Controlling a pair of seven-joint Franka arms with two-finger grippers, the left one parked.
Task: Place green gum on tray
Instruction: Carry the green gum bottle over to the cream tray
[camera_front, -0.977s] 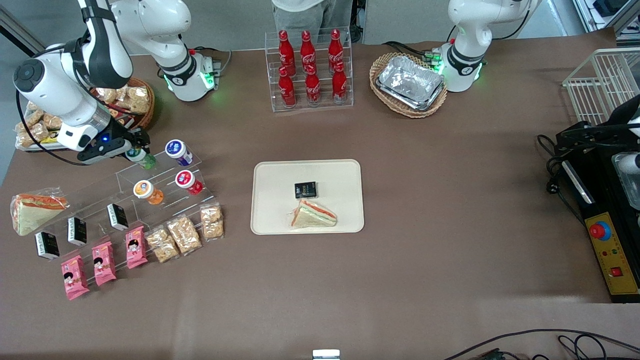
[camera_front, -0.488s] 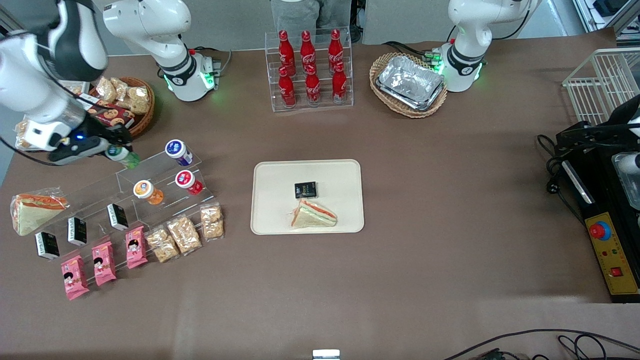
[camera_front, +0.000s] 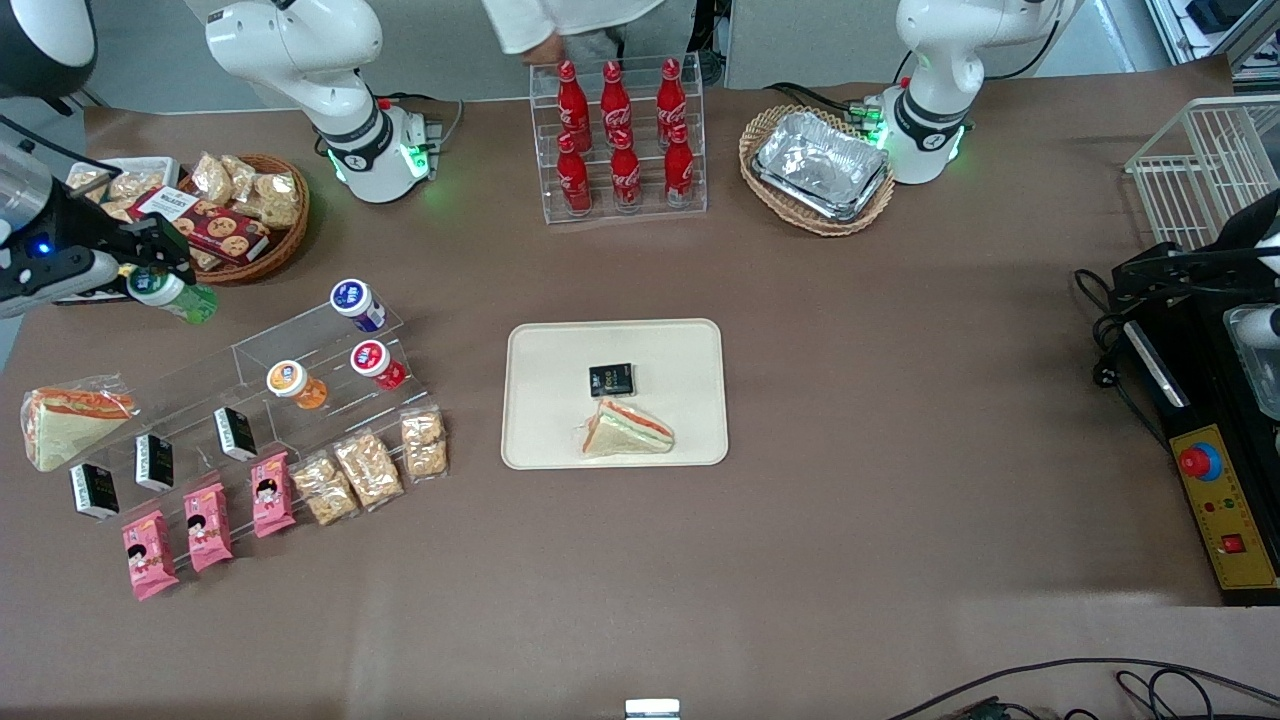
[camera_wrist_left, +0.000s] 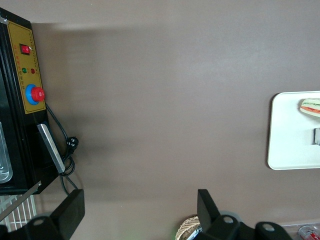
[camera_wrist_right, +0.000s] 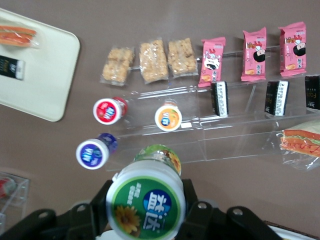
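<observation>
Green gum (camera_front: 172, 293) lifted off rack in end effector (camera_front: 140, 262)

White-lidded green gum (camera_front: 172, 293) hangs tilted in the end effector (camera_front: 150, 262), well apart from the cream tray (camera_front: 540, 345).

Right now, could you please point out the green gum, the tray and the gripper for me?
green gum (camera_wrist_right: 147, 205): right wrist view, on its white lid's label.
tray (camera_front: 545, 345): front view, on a bare patch near a corner.
gripper (camera_front: 150, 268): front view, between its fingertips, shut on the green gum above the table.
</observation>
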